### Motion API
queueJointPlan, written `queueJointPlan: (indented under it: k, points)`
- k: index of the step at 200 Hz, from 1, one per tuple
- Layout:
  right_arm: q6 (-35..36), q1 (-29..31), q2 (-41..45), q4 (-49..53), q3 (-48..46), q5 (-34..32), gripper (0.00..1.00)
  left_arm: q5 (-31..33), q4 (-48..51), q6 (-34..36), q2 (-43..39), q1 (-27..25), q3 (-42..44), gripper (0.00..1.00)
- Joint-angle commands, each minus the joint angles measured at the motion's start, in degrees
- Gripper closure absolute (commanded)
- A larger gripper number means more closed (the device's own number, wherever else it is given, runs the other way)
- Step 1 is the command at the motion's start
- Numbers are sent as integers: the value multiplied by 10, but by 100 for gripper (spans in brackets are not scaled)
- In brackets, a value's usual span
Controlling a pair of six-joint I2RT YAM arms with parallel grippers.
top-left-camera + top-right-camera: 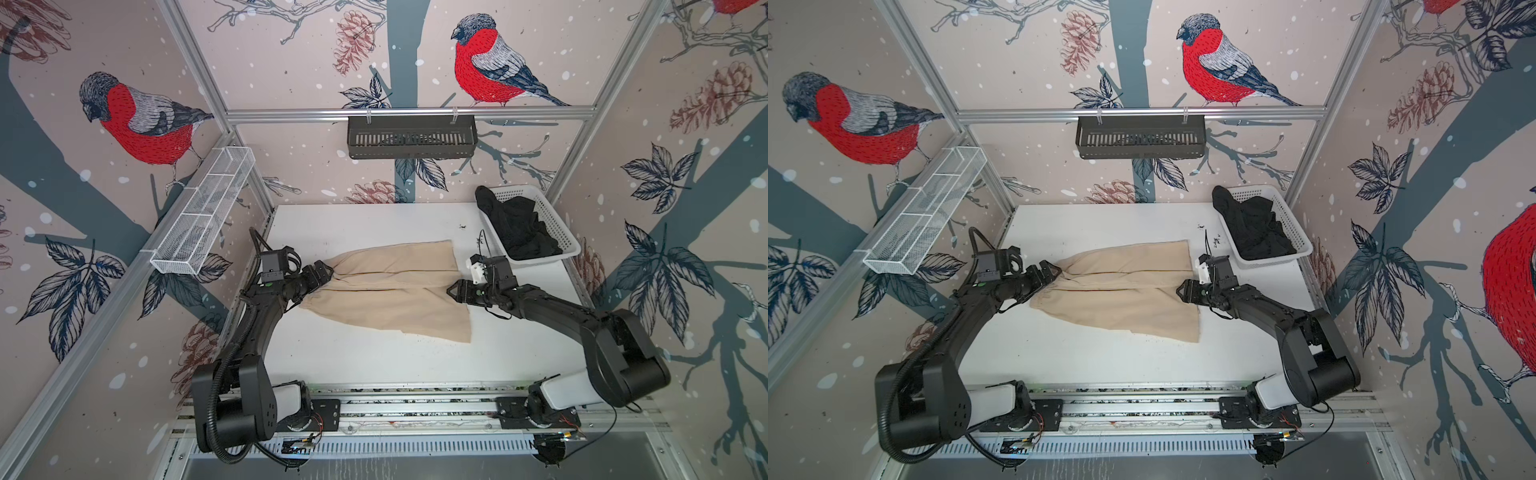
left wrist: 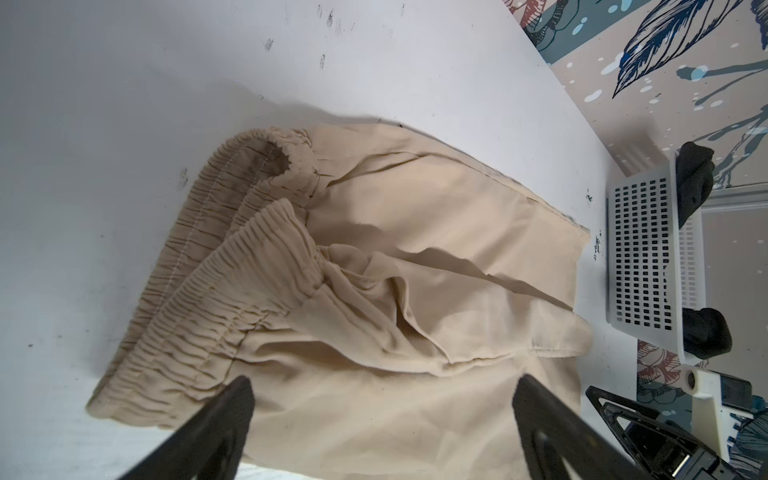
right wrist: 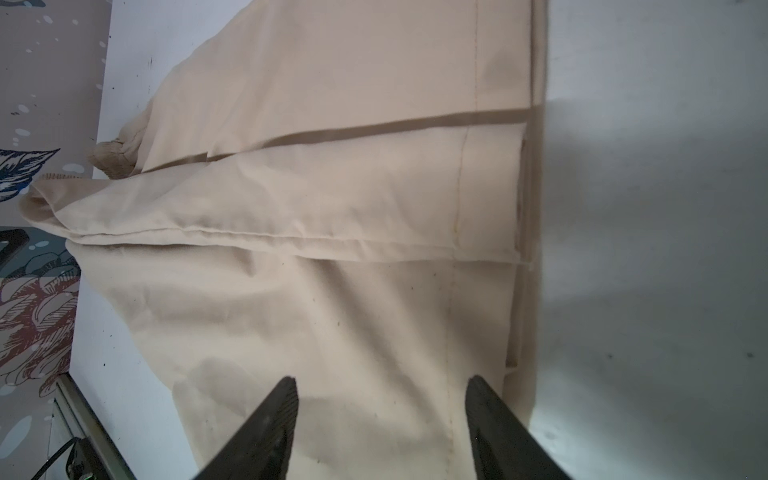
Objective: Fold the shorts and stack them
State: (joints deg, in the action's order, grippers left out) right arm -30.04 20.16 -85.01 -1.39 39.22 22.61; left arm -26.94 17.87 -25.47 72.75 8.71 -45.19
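Two pairs in both top views: beige shorts (image 1: 386, 291) lying flat on the table (image 1: 374, 361), black shorts (image 1: 523, 232) heaped in the white basket (image 1: 544, 258) at the far right. Left wrist view: left gripper (image 2: 384, 380) spread wide over the gathered waistband (image 2: 232, 270), gripping nothing. Right wrist view: right gripper (image 3: 382, 379) parted above the leg hem (image 3: 490, 199), nothing pinched.

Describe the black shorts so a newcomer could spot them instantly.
Start at the white table; at its far right corner sits a white perforated basket. The black shorts are the crumpled heap inside it, one end draped over the basket's rim. Unlike the beige shorts spread flat mid-table, they are dark, bunched and contained.
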Motion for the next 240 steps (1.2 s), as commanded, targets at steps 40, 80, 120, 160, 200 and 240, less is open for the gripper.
queueJointPlan:
  k: [40,80,120,160,200,240]
  points:
    - [1,-13,-88,-74,55,21,30,2,-51,0,44,-1,-15,3]
    - [7,-19,-146,-81,101,27,31,18,-48,12,71,-1,-39,2]
    - [14,-20,-191,-74,141,33,48,30,-39,28,103,0,-62,2]
    - [35,-13,-209,-42,186,10,92,26,-46,34,120,-1,-66,4]
    - [66,-6,-199,10,226,-25,99,45,-37,49,117,0,-79,35]
    - [88,-2,-177,56,256,-62,98,55,-37,55,116,-1,-92,59]
